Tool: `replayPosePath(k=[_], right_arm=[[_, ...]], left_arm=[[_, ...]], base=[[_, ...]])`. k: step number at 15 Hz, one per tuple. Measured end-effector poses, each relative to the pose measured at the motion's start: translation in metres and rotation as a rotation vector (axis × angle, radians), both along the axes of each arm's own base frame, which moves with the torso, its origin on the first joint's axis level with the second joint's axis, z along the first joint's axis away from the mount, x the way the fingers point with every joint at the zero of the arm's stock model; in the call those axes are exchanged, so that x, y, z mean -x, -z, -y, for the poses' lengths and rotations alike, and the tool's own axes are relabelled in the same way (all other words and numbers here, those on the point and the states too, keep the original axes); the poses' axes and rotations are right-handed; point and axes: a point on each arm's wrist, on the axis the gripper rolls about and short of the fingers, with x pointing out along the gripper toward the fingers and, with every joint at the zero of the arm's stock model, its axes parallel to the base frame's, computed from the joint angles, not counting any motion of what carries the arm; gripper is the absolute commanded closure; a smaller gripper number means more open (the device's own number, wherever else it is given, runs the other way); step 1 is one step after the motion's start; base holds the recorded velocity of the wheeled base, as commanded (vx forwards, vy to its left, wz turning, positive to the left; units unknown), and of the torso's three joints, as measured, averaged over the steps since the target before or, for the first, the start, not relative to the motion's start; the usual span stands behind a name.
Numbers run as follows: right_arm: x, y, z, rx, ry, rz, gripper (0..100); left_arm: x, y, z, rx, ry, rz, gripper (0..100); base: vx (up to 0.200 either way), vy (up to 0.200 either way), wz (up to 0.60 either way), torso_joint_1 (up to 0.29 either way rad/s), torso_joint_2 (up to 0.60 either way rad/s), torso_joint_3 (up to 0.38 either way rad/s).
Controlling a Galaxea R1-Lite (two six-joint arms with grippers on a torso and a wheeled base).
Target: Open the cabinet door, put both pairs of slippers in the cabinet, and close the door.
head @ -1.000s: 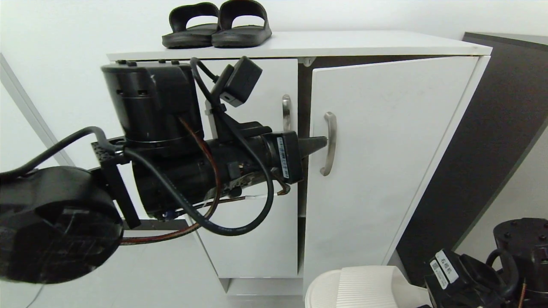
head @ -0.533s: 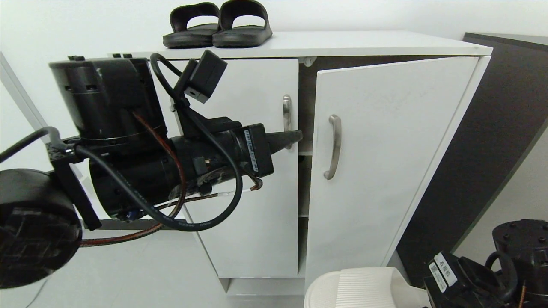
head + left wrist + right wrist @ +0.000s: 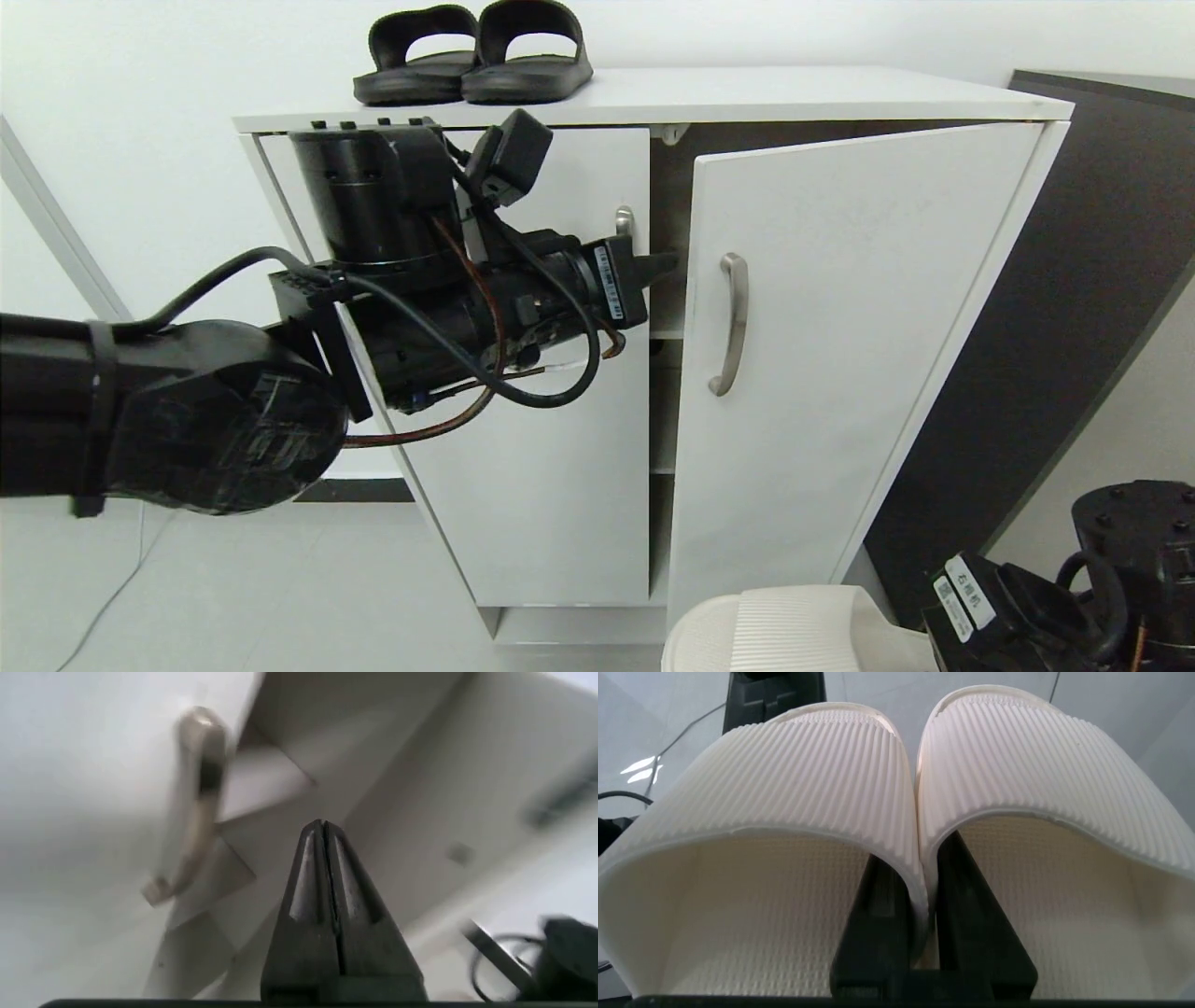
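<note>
The white two-door cabinet stands with its right-hand door ajar. The left gripper, fingers pressed together, points into the dark gap between the cabinet's doors, possibly touching the open door's edge. A pair of black rubber slippers sits on the cabinet's top. Low before the cabinet, the right gripper clamps a pair of cream ribbed slippers by their adjoining inner sides.

closed hand beside door handle
</note>
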Motion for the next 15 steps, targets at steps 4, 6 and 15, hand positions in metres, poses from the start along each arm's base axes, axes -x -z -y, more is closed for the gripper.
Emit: replayPosePath(k=[4, 6, 15], right_arm=[[0.000, 0.000, -0.001, 0.001, -0.004, -0.002, 100], [0.000, 0.001, -0.001, 0.002, -0.007, -0.003, 100], [0.017, 0.006, -0.008, 0.016, -0.096, -0.020, 100]], left_arm=[[-0.010, 0.008, 0.008, 0.003, -0.006, -0.030, 100], [-0.012, 0.009, 0.009, 0.001, -0.008, -0.034, 100], [0.027, 0.008, 0.063, 0.055, 0.182, 0.116, 100]], base=[[-0.050, 0.000, 0.00, 0.001, 0.00, -0.001], [-0.200, 0.000, 0.00, 0.002, 0.00, -0.002], [-0.133, 0.000, 0.00, 0.001, 0.00, 0.002]])
